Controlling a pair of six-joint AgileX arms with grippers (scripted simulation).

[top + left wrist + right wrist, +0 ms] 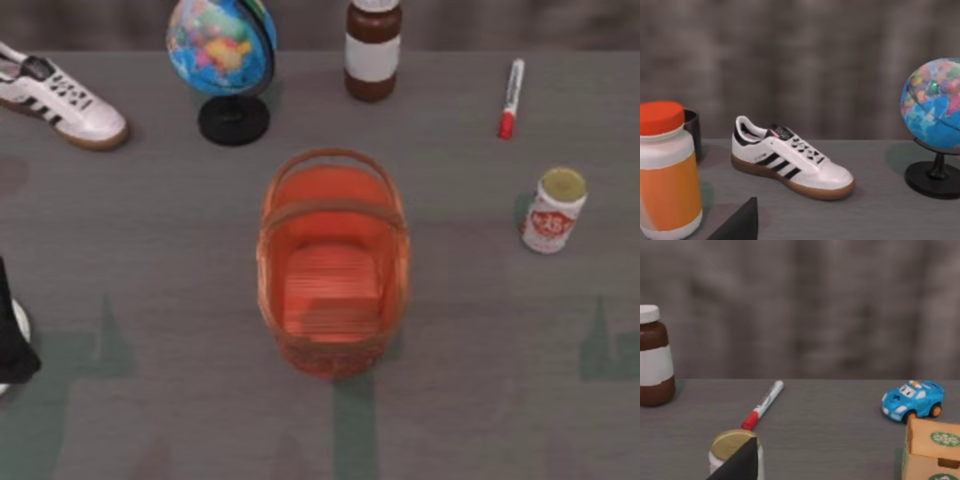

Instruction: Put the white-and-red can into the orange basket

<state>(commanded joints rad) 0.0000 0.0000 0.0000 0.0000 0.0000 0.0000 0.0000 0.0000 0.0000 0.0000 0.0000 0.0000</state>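
1. White-and-red can (553, 210) stood upright on the right side of the table (150, 260), yellowish top up, well apart from the orange basket (333, 262) at table centre. Basket was empty, handle arched across it.
2. Around the can: red-and-white marker (511, 98) lay just behind it toward the far edge; brown bottle (373, 48) with white label stood at the far edge, behind the basket. Nothing lay between can and basket.
3. Further off: globe (221, 60) on a black stand at far centre-left, white sneaker (58, 98) with black stripes at the far left corner.
4. Right wrist view also showed a blue toy car (912, 399) and a cardboard box (932, 450); left wrist view showed a white jar with orange label and red lid (667, 175) with a dark object (691, 131) behind it.
5. Surface: grey wood-grain table; blurred grey-brown wall behind.
6. Left arm (12, 335) sat at the table's left edge, far from the can. Right arm was outside the top view; its wrist camera had the can right below a dark gripper part (737, 462).
7. Can't tell either gripper's opening; neither visibly held anything.
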